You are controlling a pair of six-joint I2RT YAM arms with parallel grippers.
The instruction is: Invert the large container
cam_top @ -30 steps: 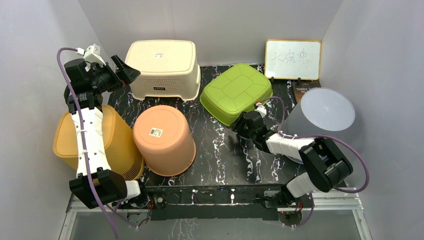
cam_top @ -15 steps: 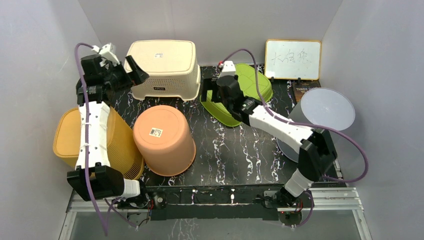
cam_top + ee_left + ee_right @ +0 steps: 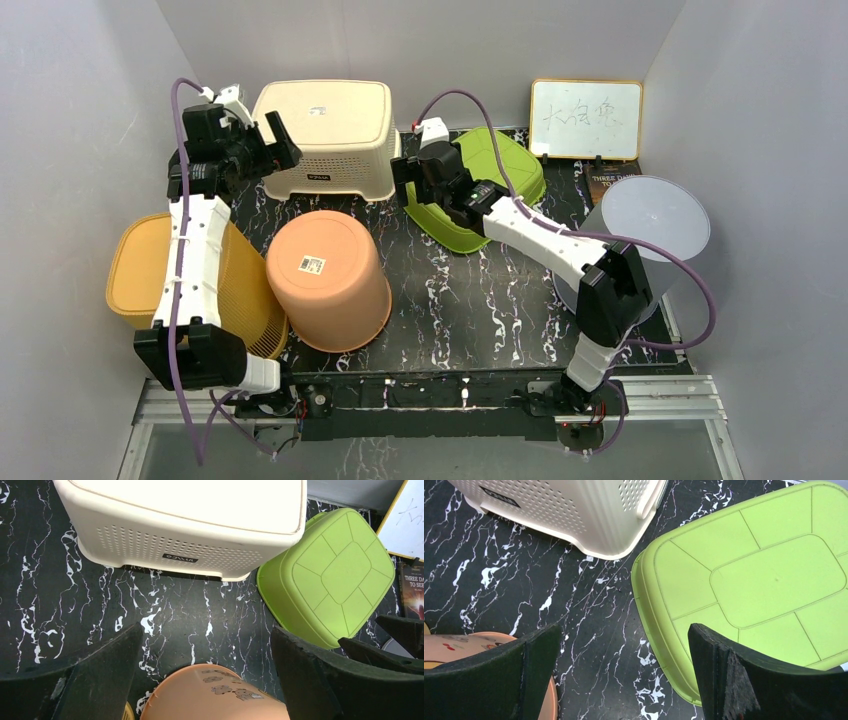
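Turning the cream basket (image 3: 322, 135), which I judge to be the large container, is where things could go wrong. It is the widest thing on the table (image 3: 450, 300), at 11 to 12 o'clock, and it stands bottom up with its rim on the surface, close to the back wall (image 3: 420, 50). The left gripper (image 3: 283, 143) waits at its 9 o'clock side and the right gripper (image 3: 403, 180) at its 3 o'clock side. Both have their fingers spread wide and hold nothing. The walls are sloped and smooth, so fingers may slide off. If one arm lifts sooner than the other, the basket may twist and fall. While swinging over, it could strike the wall or push the green basin (image 3: 480, 180), which lies just beside it at 1 o'clock. As for contents, nothing can be seen inside the basket, because its mouth is down. The grey bin (image 3: 650, 235) at 3 o'clock shows only a flat round top, so its inside is hidden. The yellow basket (image 3: 135, 280) at 8 o'clock stands bottom up under the left arm, and I cannot tell what it holds. The green basin is bottom up and tilted. The orange bucket (image 3: 328, 278), near 7 o'clock, is also bottom up, with its contents hidden.
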